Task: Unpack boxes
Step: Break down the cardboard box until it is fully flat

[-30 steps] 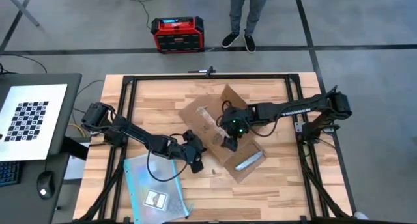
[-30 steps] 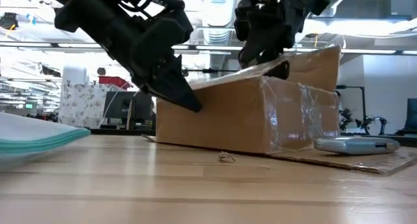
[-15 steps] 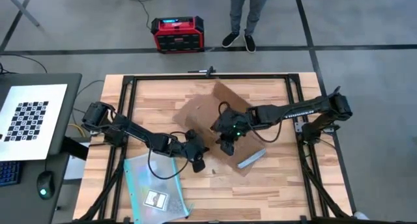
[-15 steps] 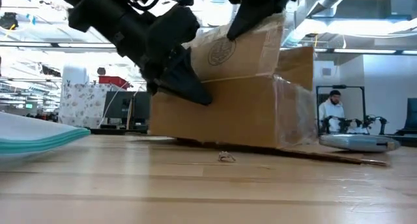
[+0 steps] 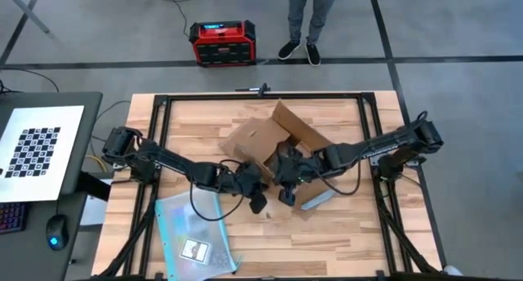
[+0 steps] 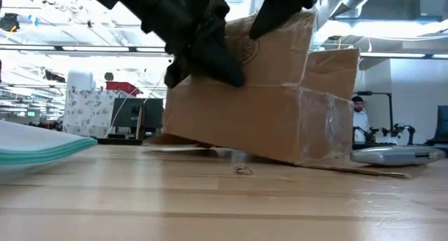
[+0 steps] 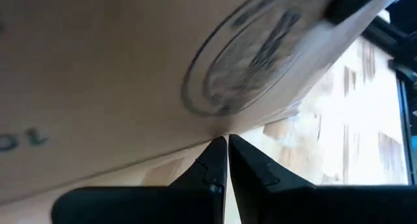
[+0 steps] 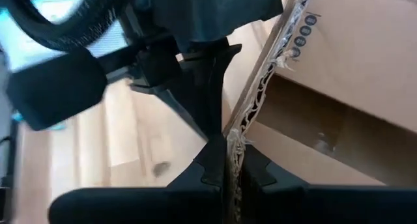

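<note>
We see the box [image 5: 260,142] near the middle of the desk [image 5: 343,232], tilted, with 1 side lifted off the surface. The left tool [image 5: 255,185] and the right tool [image 5: 286,185] meet at its front edge. A pouch [image 5: 192,236] lies at the front left. Behind the desk, a case [image 5: 222,42] sits on the floor beside a person [image 5: 306,20].

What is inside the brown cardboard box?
The right wrist view looks past a torn flap into the box: only bare cardboard walls show there. The rest of the inside is hidden by flaps and both grippers.
</note>
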